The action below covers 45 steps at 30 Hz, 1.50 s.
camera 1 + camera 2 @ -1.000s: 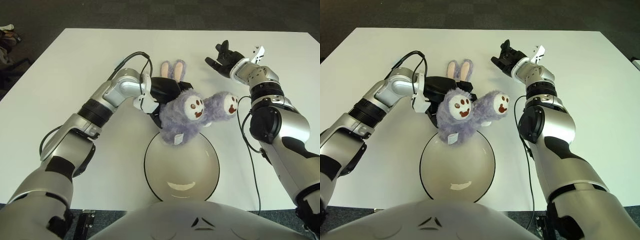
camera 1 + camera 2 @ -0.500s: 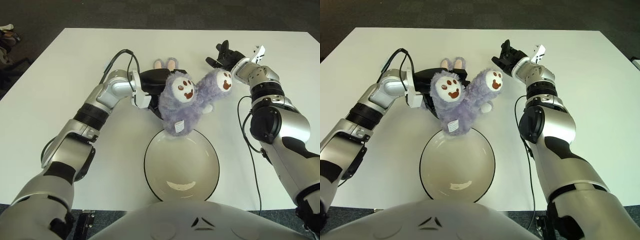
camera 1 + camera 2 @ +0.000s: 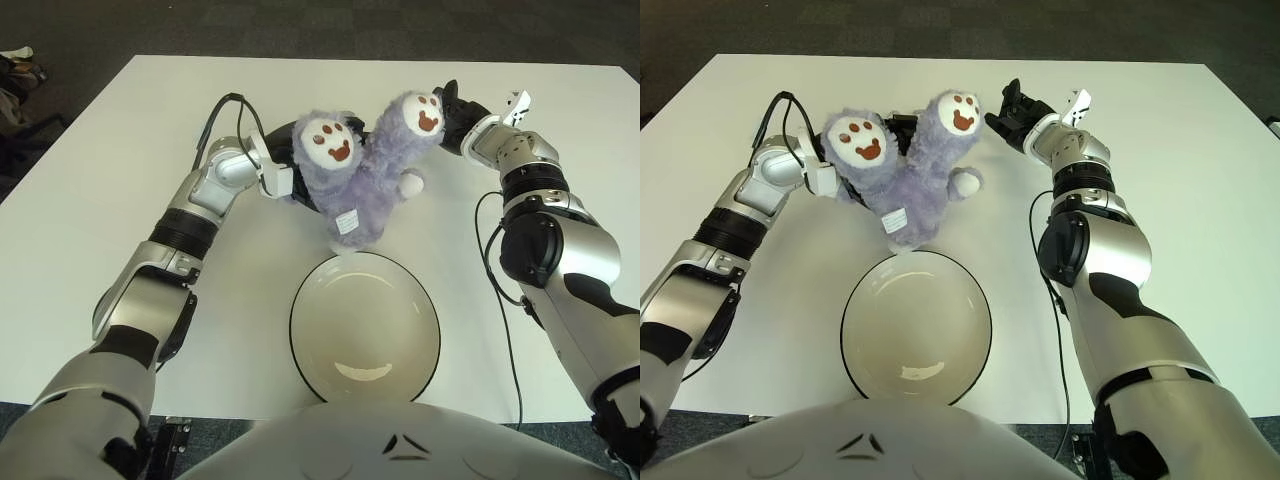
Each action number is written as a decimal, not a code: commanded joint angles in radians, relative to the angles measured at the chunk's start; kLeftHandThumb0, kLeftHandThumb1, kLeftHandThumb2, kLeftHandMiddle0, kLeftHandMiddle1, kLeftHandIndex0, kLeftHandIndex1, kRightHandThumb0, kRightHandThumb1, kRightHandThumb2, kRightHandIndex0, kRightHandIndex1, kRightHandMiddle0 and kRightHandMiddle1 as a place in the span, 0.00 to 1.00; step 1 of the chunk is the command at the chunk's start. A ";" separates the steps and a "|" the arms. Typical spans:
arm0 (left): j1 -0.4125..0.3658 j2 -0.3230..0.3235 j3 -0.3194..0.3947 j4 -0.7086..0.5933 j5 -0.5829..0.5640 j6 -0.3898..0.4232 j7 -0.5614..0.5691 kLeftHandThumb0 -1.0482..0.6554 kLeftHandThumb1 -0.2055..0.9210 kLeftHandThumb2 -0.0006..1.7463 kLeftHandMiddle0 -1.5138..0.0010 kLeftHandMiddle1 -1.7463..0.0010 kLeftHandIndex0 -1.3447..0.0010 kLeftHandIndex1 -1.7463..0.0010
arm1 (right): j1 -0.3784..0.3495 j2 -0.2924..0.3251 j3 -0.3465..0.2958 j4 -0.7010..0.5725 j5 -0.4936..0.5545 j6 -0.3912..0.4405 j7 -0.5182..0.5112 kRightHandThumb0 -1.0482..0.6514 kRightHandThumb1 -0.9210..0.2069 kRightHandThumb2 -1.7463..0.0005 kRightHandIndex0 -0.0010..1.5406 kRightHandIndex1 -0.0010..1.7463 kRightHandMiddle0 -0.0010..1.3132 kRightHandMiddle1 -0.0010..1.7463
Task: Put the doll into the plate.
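One purple plush doll (image 3: 362,170) was held above the white table (image 3: 120,220), just beyond the far rim of the empty plate (image 3: 365,328), its feet up. The left hand (image 3: 292,170) gripped it from the left. The right hand (image 3: 1014,112) showed at the doll's right with fingers spread, holding nothing.

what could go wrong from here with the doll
The left hand grips the doll from behind, feet up, so most of its bulk hangs in front and it may slip out. The doll sits beyond the plate, not over it, so a drop now lands on the table. One foot is close to the right hand and could snag.
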 commanded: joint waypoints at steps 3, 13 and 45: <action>-0.007 0.013 0.023 -0.048 -0.008 0.039 -0.002 0.62 0.13 0.94 0.41 0.18 0.40 0.00 | -0.008 -0.011 0.006 -0.022 0.005 0.006 -0.004 0.65 0.77 0.17 0.01 0.65 0.00 0.77; 0.041 0.014 0.067 -0.180 -0.028 0.240 0.004 0.62 0.13 0.94 0.41 0.17 0.40 0.00 | 0.012 -0.009 0.026 -0.059 -0.003 0.005 0.007 0.63 0.77 0.18 0.02 0.66 0.00 0.76; 0.171 -0.002 0.103 -0.421 -0.387 0.417 -0.240 0.61 0.22 0.89 0.50 0.14 0.43 0.00 | 0.013 -0.001 0.034 -0.017 -0.005 0.001 0.006 0.65 0.77 0.18 0.04 0.67 0.00 0.78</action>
